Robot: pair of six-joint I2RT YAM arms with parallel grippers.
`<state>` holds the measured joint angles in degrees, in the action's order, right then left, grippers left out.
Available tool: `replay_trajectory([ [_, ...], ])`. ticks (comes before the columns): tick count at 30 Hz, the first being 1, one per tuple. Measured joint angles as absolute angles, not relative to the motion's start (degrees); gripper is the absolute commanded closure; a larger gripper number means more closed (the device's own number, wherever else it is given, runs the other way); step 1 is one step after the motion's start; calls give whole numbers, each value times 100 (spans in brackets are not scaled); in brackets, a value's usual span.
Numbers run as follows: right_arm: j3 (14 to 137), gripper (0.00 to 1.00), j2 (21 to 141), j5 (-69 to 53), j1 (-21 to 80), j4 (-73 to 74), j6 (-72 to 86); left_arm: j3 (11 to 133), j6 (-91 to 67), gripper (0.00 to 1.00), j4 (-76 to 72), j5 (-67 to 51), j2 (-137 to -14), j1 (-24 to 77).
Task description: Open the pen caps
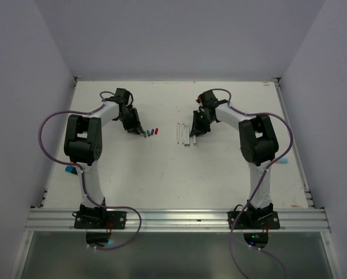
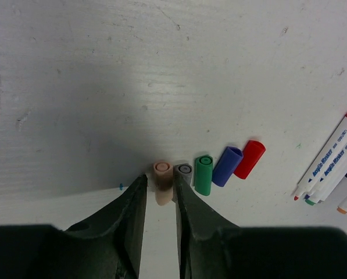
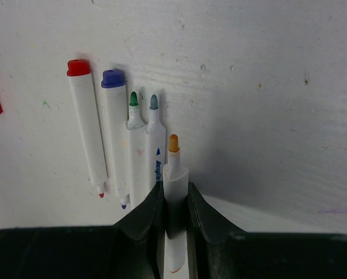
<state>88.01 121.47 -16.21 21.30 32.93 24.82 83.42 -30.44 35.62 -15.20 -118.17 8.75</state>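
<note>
From above, your left gripper (image 1: 135, 128) sits just at 9 o'clock of the row of pen caps (image 1: 150, 132). Your right gripper (image 1: 195, 136) is just at 3 o'clock of the pens (image 1: 183, 135), all mid-table (image 1: 161, 186). A small coloured bit (image 1: 72, 169) lies at each side edge, too small to identify.

From the left wrist, you see five caps side by side: peach cap (image 2: 163, 170), grey cap (image 2: 183, 172), green cap (image 2: 204, 174), blue cap (image 2: 227, 165), red cap (image 2: 250, 158), running toward 2 o'clock. The jaws stand narrowly apart around the peach cap, and a sliver of table shows beside it, so it looks let go.

From the right wrist, the jaws are clamped on the orange-tipped pen (image 3: 174, 174), its bare nib pointing to 12 o'clock. Four more bare pens lie toward 10 o'clock.

Five caps off and five bare pens, so you seem almost done. Only laying that pen down appears left.
</note>
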Motion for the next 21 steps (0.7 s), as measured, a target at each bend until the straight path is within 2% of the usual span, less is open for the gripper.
replay_trajectory([
  [8,8866,84,12171,-1459,2130,3317,2482,8344,-3035,66,3544,-1559,-11817,875],
  [13,9072,73,12307,-1431,2119,3330,2484,8307,-3028,56,3481,-1623,-11802,871],
  [21,9242,63,12372,-1372,2119,3385,2480,8248,-3011,46,3424,-1741,-11740,836],
])
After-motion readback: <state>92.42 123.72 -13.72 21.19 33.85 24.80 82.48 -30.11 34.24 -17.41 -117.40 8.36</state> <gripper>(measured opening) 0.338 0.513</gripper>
